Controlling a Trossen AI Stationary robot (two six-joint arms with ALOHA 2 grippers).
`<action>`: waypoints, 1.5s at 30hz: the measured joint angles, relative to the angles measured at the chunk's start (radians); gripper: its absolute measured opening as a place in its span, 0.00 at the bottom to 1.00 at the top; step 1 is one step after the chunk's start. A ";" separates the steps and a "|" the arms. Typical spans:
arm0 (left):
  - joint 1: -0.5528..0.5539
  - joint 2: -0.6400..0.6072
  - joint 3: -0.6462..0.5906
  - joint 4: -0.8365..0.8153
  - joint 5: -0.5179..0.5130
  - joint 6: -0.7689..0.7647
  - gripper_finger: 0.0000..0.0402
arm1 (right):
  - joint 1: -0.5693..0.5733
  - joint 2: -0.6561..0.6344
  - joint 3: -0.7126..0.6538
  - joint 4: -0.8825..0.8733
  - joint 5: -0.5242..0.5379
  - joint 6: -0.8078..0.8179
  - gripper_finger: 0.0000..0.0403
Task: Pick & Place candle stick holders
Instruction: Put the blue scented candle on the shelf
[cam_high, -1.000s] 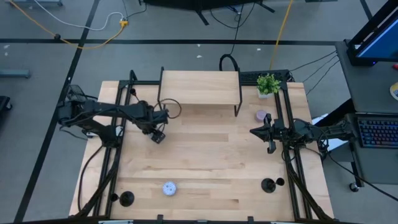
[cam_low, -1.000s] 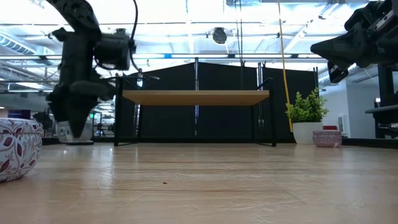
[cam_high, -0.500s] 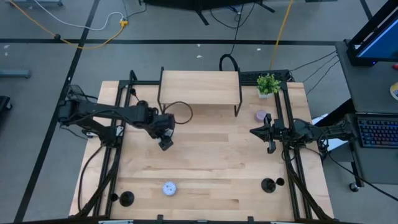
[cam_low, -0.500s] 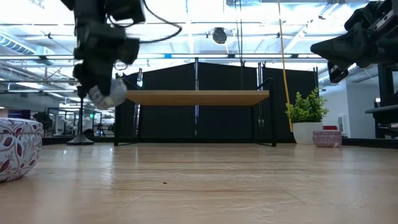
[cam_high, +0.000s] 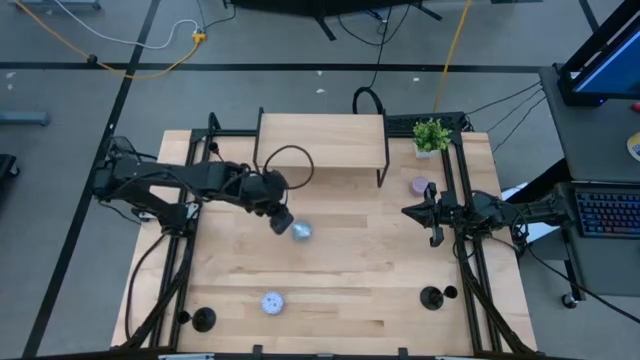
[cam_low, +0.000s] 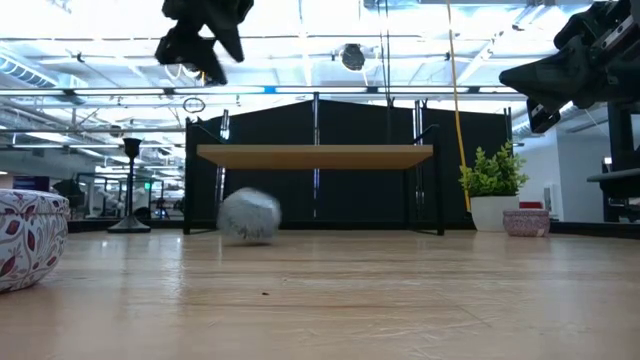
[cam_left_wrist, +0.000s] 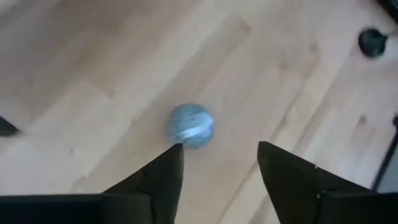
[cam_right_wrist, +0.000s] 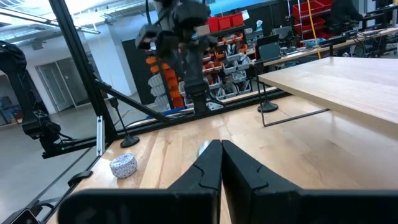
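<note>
Left gripper (cam_high: 283, 219) dropped its load; fingers apart, empty.
Pale blue-grey ball (cam_high: 301, 231) now loose mid-table, blurred. Right gripper (cam_high: 432, 222) shut, waiting. Matte-black candle stick holders (cam_high: 431, 297) untouched at near edge.

1. This is a robotics lab or workshop: the pale wooden plank tabletop (cam_high: 340, 260) sits in a black metal frame with two dark robot arms mounted on its sides.
2. Around that tabletop the floor is grey concrete marked with black tape lines (cam_high: 300, 68), and a yellow cable (cam_high: 120, 60) trails loosely across it.
3. Beside the tabletop's right edge stands a desk with a black computer keyboard (cam_high: 605, 212).
4. Beyond the tabletop, red plastic storage bins (cam_right_wrist: 224, 23) fill shelving, and bright strip lights (cam_low: 300, 45) hang from an open industrial ceiling.
</note>
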 joint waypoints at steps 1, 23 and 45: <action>0.000 0.012 0.009 0.000 -0.004 -0.013 0.49 | 0.000 0.000 0.000 0.000 0.000 0.000 0.00; -0.062 0.197 0.017 0.164 0.078 -0.044 0.42 | 0.000 0.000 0.000 0.155 -0.002 0.000 0.00; -0.093 0.358 0.017 0.560 0.151 0.015 0.42 | 0.000 0.029 0.000 0.156 0.001 -0.003 0.00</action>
